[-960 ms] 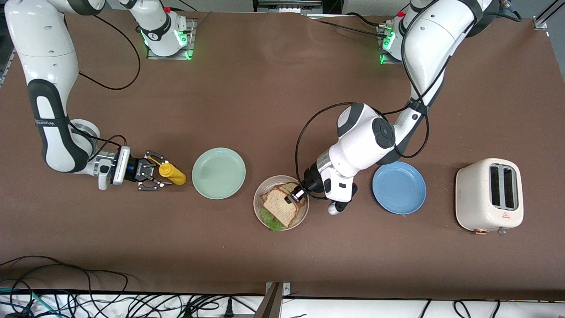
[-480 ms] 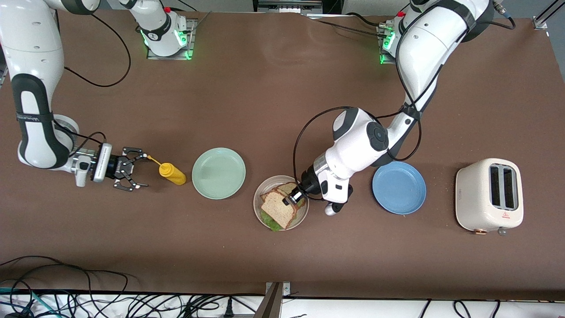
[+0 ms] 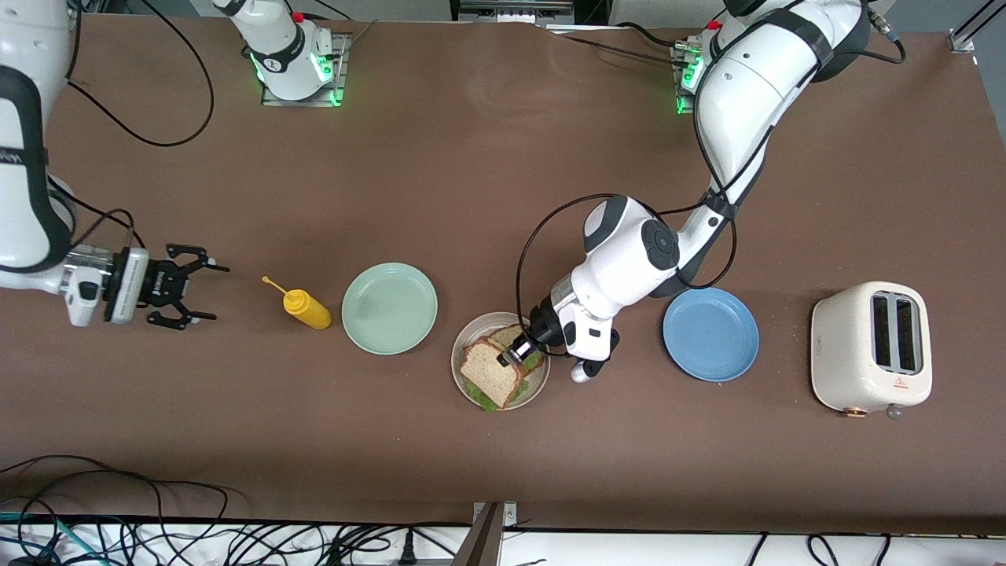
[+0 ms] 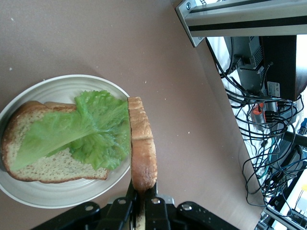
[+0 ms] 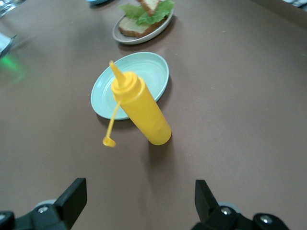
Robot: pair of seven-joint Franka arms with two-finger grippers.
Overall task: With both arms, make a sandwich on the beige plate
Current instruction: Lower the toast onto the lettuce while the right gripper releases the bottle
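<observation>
One top slice (image 4: 142,143) is hanging pinched in the left gripper (image 3: 512,354) over lettuce (image 4: 81,132), risking skewed landing; right gripper (image 3: 189,287) is backing away spread.

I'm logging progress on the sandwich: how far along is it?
Done: bottom slice and lettuce lie on the beige plate. In hand: the left gripper holds the top slice over them. Left: lowering and releasing it. The open right gripper hangs apart from the mustard bottle.

We see the right gripper (image 3: 192,285) now drawn well away from the mustard bottle (image 3: 306,308), while the left gripper (image 3: 509,358) holds its bread slice (image 3: 489,370) over the lettuce (image 4: 86,129).
</observation>
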